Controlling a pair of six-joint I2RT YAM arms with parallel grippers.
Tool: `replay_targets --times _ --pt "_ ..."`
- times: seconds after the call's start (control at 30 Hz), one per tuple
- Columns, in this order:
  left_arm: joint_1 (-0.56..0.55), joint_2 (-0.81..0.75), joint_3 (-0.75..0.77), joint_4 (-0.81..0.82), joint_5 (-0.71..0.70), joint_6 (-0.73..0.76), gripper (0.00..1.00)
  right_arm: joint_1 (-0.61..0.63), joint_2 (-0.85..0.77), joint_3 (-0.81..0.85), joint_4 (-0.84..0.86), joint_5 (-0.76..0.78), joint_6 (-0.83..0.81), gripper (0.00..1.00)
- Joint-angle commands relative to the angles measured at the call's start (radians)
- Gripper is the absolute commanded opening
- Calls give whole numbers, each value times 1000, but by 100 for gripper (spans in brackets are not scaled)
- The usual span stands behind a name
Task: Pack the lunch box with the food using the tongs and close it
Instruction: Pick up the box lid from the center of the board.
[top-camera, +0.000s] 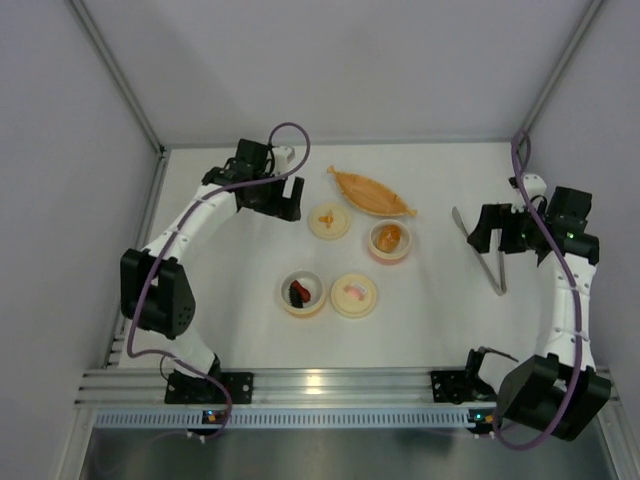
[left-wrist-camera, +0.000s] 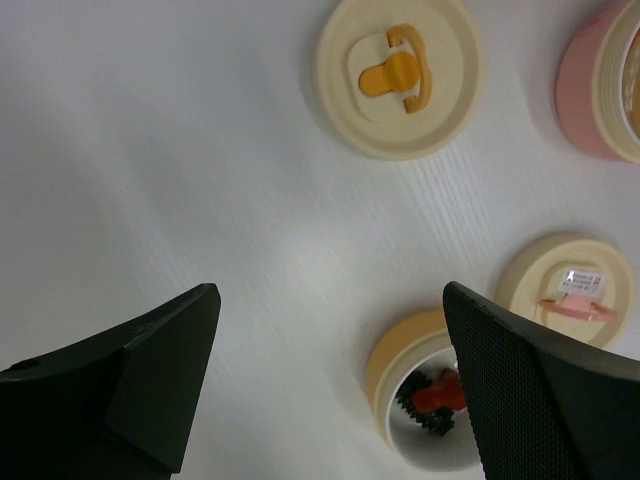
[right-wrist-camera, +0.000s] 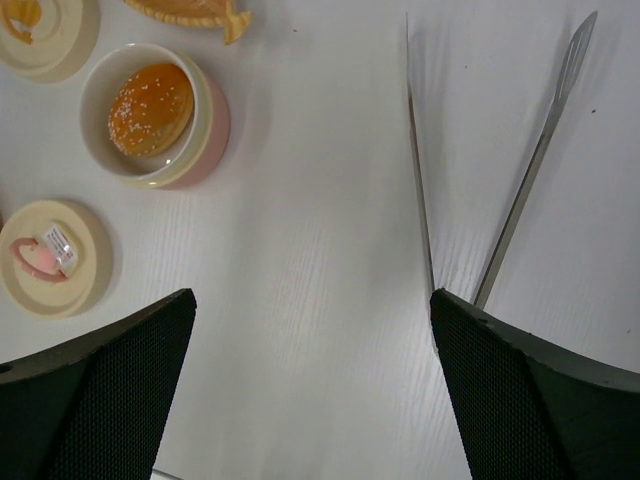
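Right claw (right-wrist-camera: 312, 305) is hovering wide open, gripping nothing. The tongs (right-wrist-camera: 520, 190) are lying just ahead, off-centre by one finger, long axis running straight away from it — joined end seemingly tucked under that finger. Left claw (left-wrist-camera: 330, 300), also open and empty, is sitting well apart.

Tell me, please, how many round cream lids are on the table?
2. The yellow-motif lid sits beside the boat-shaped dish; the pink-motif lid sits right of the bowl holding black and red food. None seems hidden.
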Motion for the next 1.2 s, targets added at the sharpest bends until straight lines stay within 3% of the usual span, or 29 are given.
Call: replay_targets --times 0.0,0.17,0.37,0.6,0.9,1.17 --pt "-69 76 124 -27 -115 -136 98 17 -42 -17 2 -1 12 99" --pt "-179 199 217 -1 -296 -219 98 17 -47 -22 -8 19 13 99" --pt "-215 372 374 -27 -408 -290 98 17 -39 -32 -11 19 15 99" --pt "-248 512 486 -47 -419 -304 93 17 -30 -62 6 23 6 99" --pt "-294 566 512 -33 -436 -299 91 17 -20 -111 36 25 -2 99" --pt "-296 607 521 -36 -408 -295 70 17 -16 -128 55 30 -4 99"
